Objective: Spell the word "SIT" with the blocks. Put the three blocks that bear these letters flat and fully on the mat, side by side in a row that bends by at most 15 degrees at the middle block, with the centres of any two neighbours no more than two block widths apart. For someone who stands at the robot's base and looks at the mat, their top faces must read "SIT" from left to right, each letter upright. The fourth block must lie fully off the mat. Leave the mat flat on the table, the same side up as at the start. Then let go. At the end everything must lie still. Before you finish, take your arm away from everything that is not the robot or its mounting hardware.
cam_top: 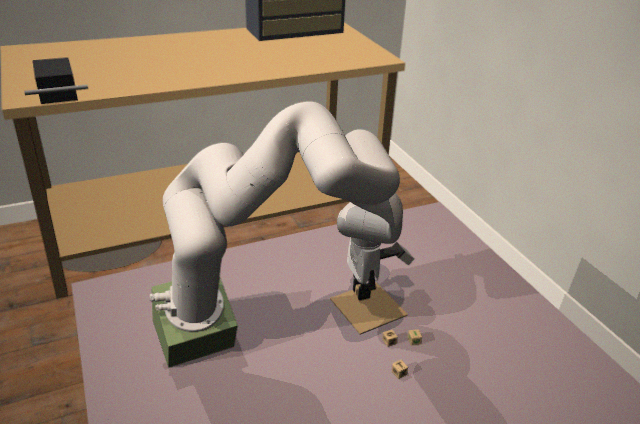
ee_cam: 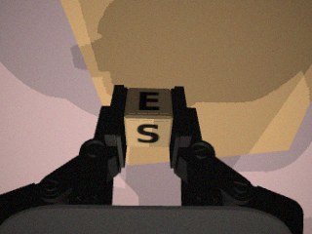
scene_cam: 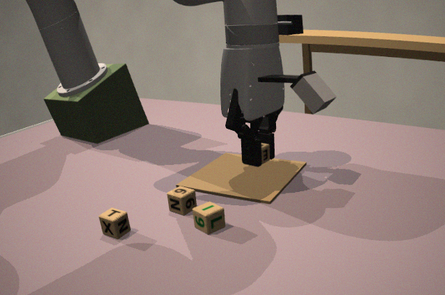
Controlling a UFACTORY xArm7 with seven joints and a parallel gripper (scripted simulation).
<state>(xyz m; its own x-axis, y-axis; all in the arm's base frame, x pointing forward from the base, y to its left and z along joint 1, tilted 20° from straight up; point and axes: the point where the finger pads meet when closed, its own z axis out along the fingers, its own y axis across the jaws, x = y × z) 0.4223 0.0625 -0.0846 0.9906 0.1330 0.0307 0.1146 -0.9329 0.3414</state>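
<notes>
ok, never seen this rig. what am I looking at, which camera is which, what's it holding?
One robot arm stands on a green base. The top view looks down from high up, the exterior view looks from low across the floor covering, and the wrist view looks out between the fingers. Its gripper is shut on a wooden letter block showing E and S, low over the tan mat. Off the mat lie three more blocks: one with T on top, one with a green I on top and one with 9 on top.
</notes>
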